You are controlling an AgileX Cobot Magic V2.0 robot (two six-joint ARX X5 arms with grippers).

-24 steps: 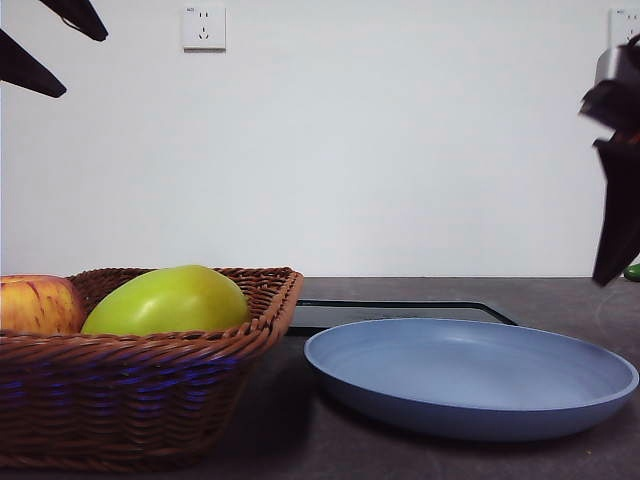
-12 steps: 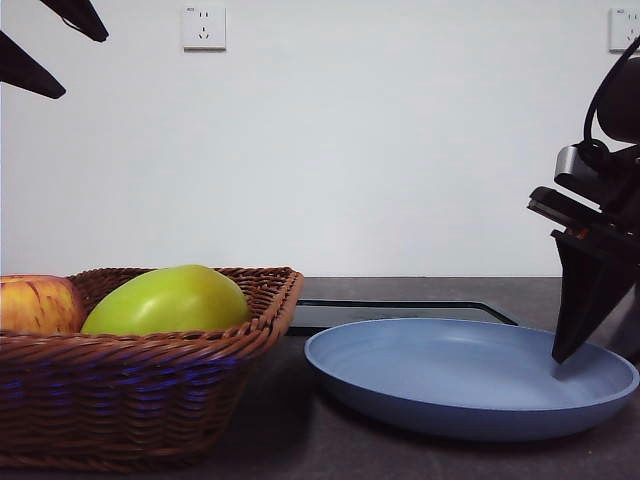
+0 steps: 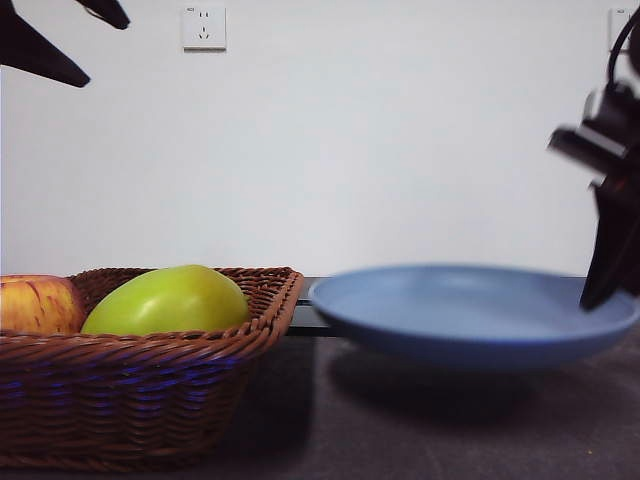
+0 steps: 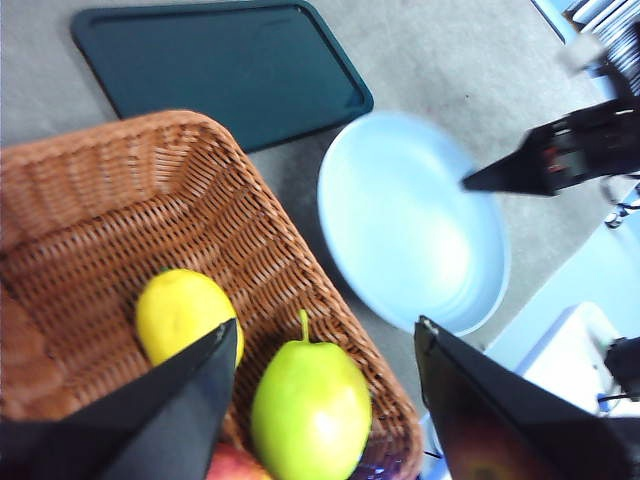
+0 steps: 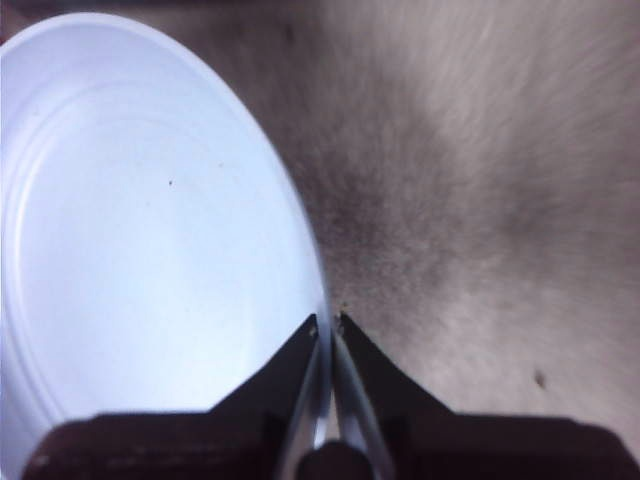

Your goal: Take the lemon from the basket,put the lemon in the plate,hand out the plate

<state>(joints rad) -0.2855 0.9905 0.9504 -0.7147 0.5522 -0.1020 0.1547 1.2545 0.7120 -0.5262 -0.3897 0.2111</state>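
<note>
The lemon (image 4: 185,315) lies in the wicker basket (image 4: 100,200), next to a larger yellow-green fruit (image 4: 310,410). In the front view the basket (image 3: 130,390) stands at the left and the lemon is hidden. My left gripper (image 4: 325,323) is open and empty, high above the basket, and shows at the front view's top left corner (image 3: 105,50). My right gripper (image 5: 327,325) is shut on the rim of the light-blue plate (image 5: 150,230). The plate (image 3: 470,315) is empty and held a little above the table, gripped at its right edge (image 3: 600,290). It also shows in the left wrist view (image 4: 410,220).
A flat black tray (image 4: 220,65) lies on the grey table behind the basket and plate. A red-yellow apple (image 3: 35,305) and the yellow-green fruit (image 3: 168,300) rise above the basket's rim. A white wall with a socket (image 3: 204,27) stands behind.
My right gripper came down to the plate's right rim, shut on it and lifted the plate off the table. My left gripper shifted slightly at the top left.
</note>
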